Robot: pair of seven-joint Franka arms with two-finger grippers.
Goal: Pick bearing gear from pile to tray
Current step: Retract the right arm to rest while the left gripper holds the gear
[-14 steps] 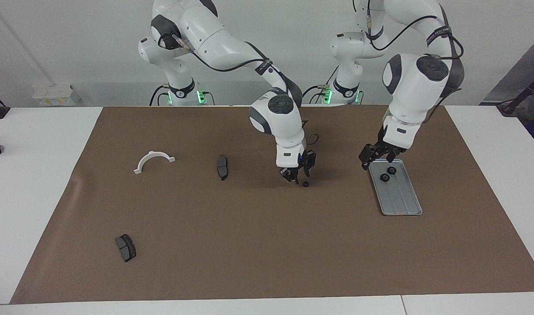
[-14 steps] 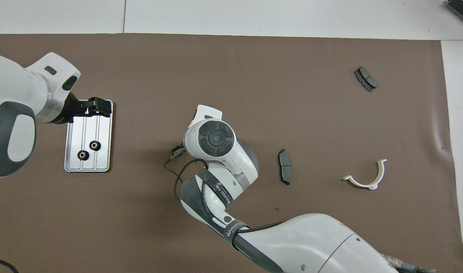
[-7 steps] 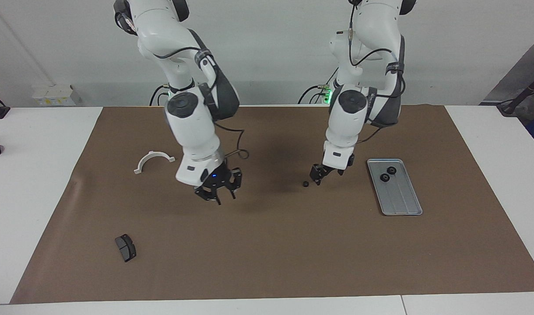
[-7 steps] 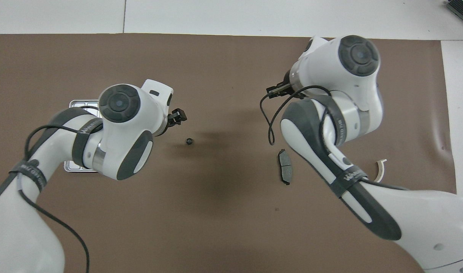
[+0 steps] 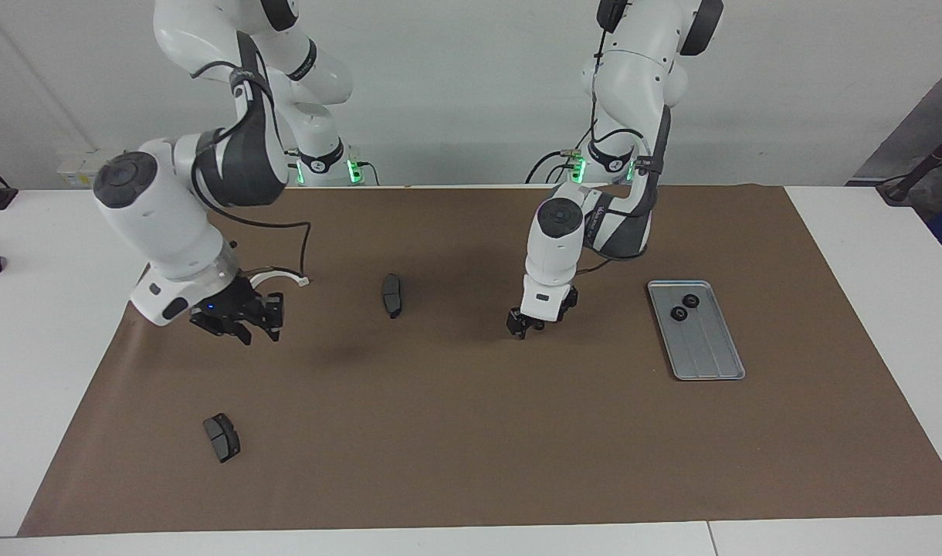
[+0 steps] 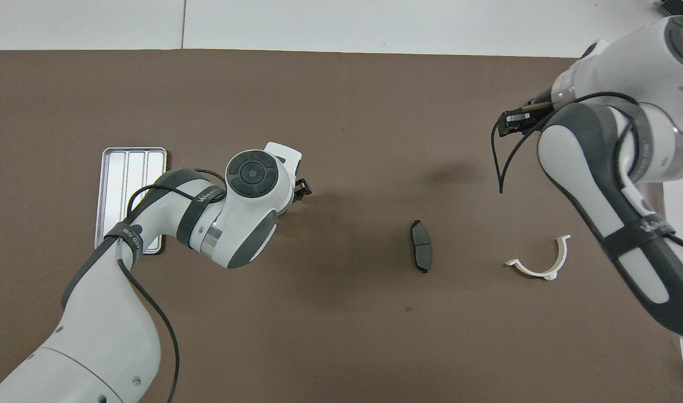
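Ring hidden under left gripper (image 5: 526,327), lowered mid-bench to grasp it; jaws' state unclear. Right gripper (image 5: 239,324) moves away, jaws spread. Tray (image 5: 710,363) holds two.

Tray (image 5: 707,359): silver-grey metal, satin sheen, smooth with lengthwise ridges. Mat (image 5: 471,432): matt brown, paper-like, slightly creased at the edge; table (image 5: 888,232) is smooth white. Brake pads (image 5: 392,294) matt dark grey, bracket (image 5: 274,272) white plastic, arm shells (image 5: 170,224) glossy white plastic.
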